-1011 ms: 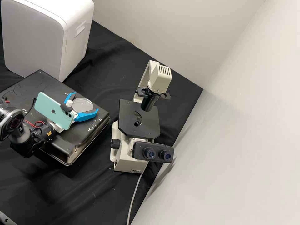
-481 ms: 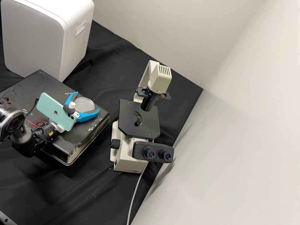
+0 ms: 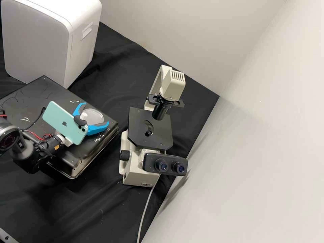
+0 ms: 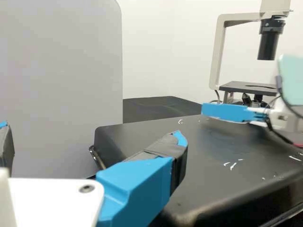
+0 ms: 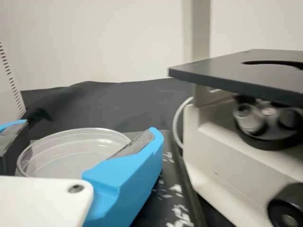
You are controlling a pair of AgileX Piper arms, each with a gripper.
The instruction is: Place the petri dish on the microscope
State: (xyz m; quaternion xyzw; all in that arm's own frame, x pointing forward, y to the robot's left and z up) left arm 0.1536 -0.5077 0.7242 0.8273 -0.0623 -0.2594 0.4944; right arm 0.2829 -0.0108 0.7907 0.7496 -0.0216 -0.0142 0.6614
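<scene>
**Dish in my right grip, on the black case beside the microscope**

My right gripper (image 3: 96, 113) (image 5: 85, 130) is clenched lightly on the round clear plastic petri dish (image 3: 91, 115) (image 5: 66, 151), one blue finger against each side of its rim. The dish sits low over the right-hand part of the flat, scuffed black case (image 3: 33, 94) (image 5: 170, 189), whose lid is speckled with white flecks. I cannot tell whether the dish rests on the lid or is just off it.

A mint-green phone (image 3: 64, 123) is strapped to that wrist.

The beige microscope with a black square stage (image 3: 150, 126) (image 5: 246, 71) stands just beside the case, nothing lying on the stage, its binocular eyepieces facing the bench's front. A grey cable (image 3: 145, 209) trails from its base.

My left gripper (image 4: 90, 132) is released, fingers wide apart with nothing between them, low at the case's other side, near the tall white rounded appliance (image 3: 44, 37) (image 4: 57, 85).

Everything stands on a wrinkled black cloth (image 3: 111, 67) covering the bench. Plain pale walls (image 3: 202, 33) close in behind it and along its right edge.
</scene>
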